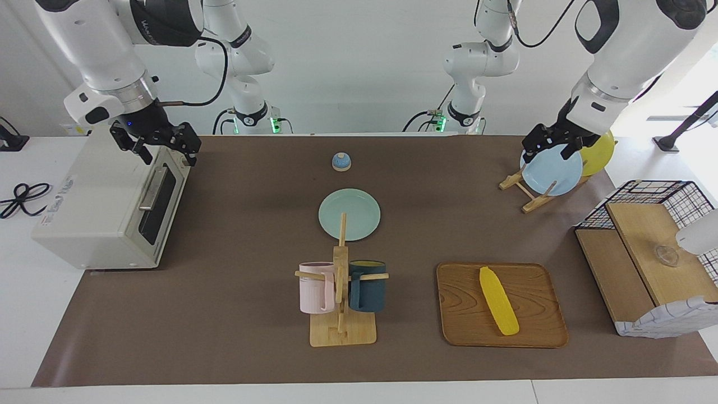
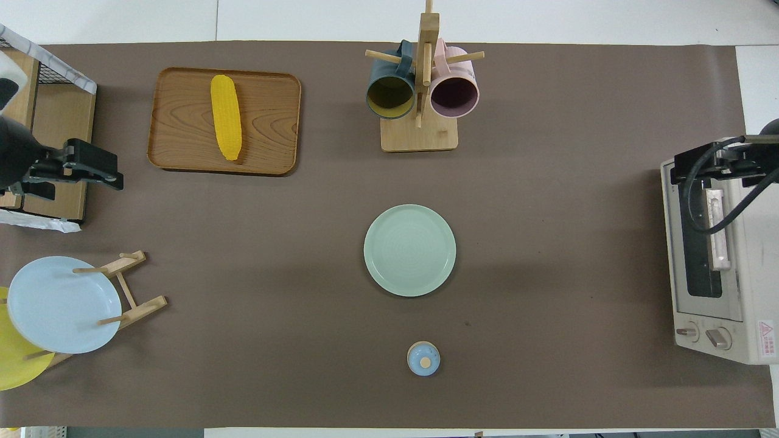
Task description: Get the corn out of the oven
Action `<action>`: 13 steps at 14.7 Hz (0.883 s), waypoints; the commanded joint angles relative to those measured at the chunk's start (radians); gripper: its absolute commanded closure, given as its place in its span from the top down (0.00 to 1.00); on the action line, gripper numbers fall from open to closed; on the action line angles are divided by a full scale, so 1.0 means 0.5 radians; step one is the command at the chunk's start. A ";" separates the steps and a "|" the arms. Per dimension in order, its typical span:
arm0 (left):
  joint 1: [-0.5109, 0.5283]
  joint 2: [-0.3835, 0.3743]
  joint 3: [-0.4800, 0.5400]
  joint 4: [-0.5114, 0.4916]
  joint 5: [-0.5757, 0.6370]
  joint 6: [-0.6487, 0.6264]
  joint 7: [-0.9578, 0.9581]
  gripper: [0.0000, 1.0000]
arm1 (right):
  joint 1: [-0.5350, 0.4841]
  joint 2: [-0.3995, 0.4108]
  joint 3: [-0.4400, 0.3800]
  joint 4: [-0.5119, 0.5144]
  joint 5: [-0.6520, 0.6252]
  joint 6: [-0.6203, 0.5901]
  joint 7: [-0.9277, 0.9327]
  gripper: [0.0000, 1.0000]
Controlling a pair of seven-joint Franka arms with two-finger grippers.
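White walls back a counter [image 1: 235, 348] laid with brown matting, observed with both arms raised above it.

Oven [image 1: 112, 205]: stands at the right arm's end of the counter, door closed, dark glass and bar handle facing the middle of the counter. No corn is visible through the glass.

Wooden tray [image 1: 460, 314]: lies toward the left arm's end, farther from the robots than the plate rack [image 1: 524, 191].

Corn [image 1: 498, 300]: rests flat on the tray, out of the oven. Its long axis runs roughly away from the robots, slightly slanted.

Right pincer [image 1: 156, 143]: hangs over the top edge of the oven, by the door, fingers wide, holding nothing.

Left pincer [image 1: 552, 145]: hangs high between the plate rack and the tray, fingers wide, holding nothing, well apart from the corn.

Governing relation: the corn lies farther from the robots than the left pincer and toward the middle of the counter from it. The left arm is much the nearer; the right arm is at the opposite end of the counter.

Assessment: with the corn on the tray and the door closed, the task appears complete. No further grasp seems required; both arms need only retire.
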 commanded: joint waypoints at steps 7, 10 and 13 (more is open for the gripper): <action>-0.045 -0.082 0.019 -0.160 0.037 0.104 0.045 1.00 | -0.012 -0.033 -0.006 -0.054 0.044 0.025 -0.202 1.00; -0.014 -0.090 0.007 -0.159 0.037 0.088 0.048 1.00 | 0.004 -0.036 -0.003 -0.054 0.044 0.016 -0.205 1.00; -0.014 -0.093 0.007 -0.159 0.037 0.097 0.039 1.00 | 0.001 -0.036 -0.003 -0.054 0.044 0.016 -0.202 1.00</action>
